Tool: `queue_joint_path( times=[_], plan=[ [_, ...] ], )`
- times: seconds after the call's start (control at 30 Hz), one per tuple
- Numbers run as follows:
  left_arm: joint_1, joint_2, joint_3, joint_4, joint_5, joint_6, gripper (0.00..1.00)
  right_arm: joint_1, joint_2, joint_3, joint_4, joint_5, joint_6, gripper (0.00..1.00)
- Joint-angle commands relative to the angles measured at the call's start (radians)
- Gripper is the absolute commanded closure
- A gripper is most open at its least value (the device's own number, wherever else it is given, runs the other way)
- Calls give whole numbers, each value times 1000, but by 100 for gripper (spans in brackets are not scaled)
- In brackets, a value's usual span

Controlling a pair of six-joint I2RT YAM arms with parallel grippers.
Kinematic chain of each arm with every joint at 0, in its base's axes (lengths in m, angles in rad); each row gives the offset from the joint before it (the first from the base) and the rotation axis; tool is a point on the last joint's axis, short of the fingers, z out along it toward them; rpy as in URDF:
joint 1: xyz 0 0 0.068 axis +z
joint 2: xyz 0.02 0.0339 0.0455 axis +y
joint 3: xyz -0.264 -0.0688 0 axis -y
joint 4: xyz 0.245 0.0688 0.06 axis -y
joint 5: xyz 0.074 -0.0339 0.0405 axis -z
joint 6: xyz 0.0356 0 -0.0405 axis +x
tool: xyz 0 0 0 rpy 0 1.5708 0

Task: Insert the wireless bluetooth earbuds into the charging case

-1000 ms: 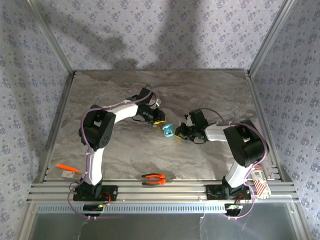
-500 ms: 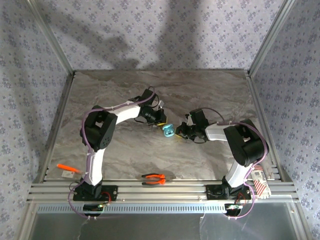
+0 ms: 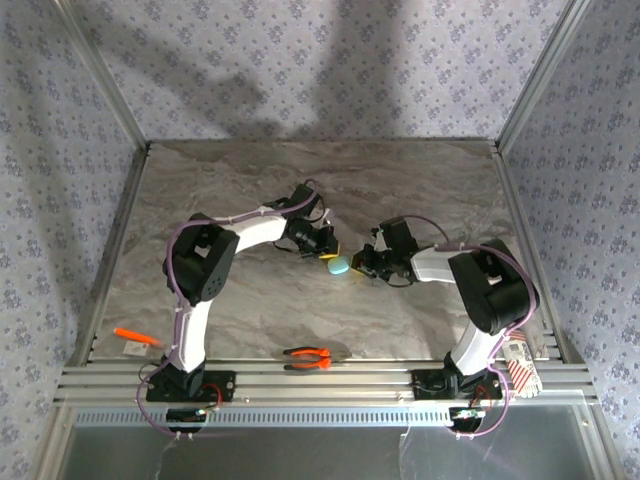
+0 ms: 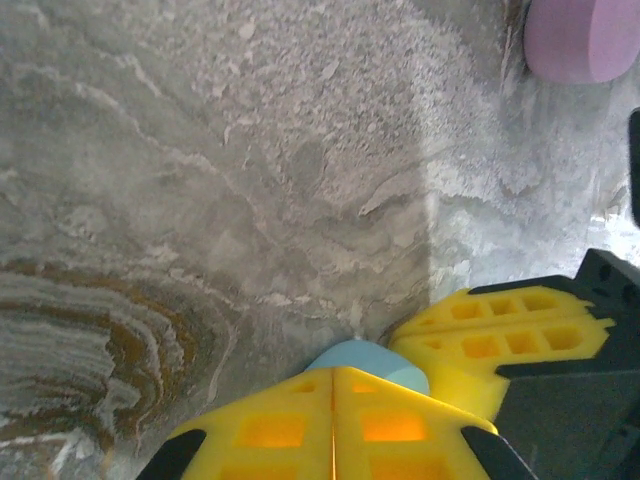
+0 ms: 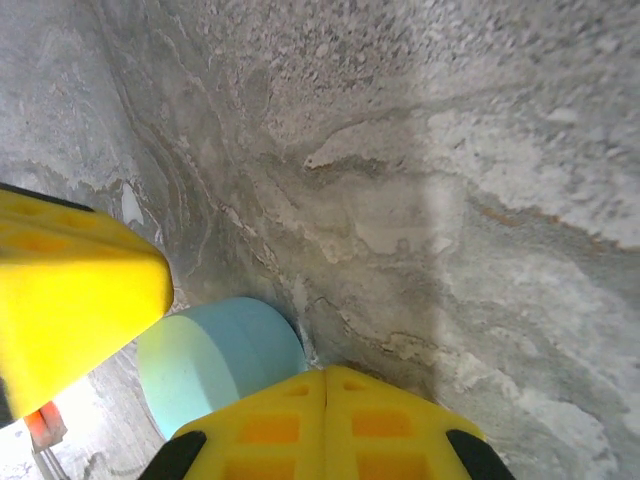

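Note:
The teal charging case (image 3: 340, 265) lies mid-table between my two grippers, and its lid looks closed. In the left wrist view the teal case (image 4: 365, 360) peeks out just past the tips of my left gripper (image 4: 333, 378), which is shut with nothing between its yellow fingers. In the right wrist view the case (image 5: 215, 355) sits to the left of my right gripper (image 5: 325, 378), also shut and empty, touching or nearly touching the case. From above, the left gripper (image 3: 328, 250) and the right gripper (image 3: 358, 264) flank the case. The earbuds are hidden.
A pinkish-purple rounded shape shows at the top right of the left wrist view. Orange-handled pliers (image 3: 308, 357) rest near the front edge, a small orange item (image 3: 133, 337) at front left, a striped packet (image 3: 520, 365) at front right. Metal frame posts border the table.
My left gripper has shut and moved right, close to the teal case. The case, which showed an open ring before, now looks closed. The right arm has stayed put.

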Motion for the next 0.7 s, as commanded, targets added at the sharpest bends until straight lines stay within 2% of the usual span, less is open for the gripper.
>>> queue_joint_path(
  times=[0.0,0.27,0.43,0.67],
  plan=[
    [-8,-69,-13,-17,5,1,91,-8,-65,-19,-59,38,-24,100],
    [3,-202,-100,1,-83,-8,81,20,-218,-7,-260,142,-111,99],
    [33,-348,-232,64,-150,-34,74,70,-285,49,-416,253,-189,78],
    [60,-572,-395,89,-264,-39,62,165,-292,141,-544,390,-252,48]
  ],
)
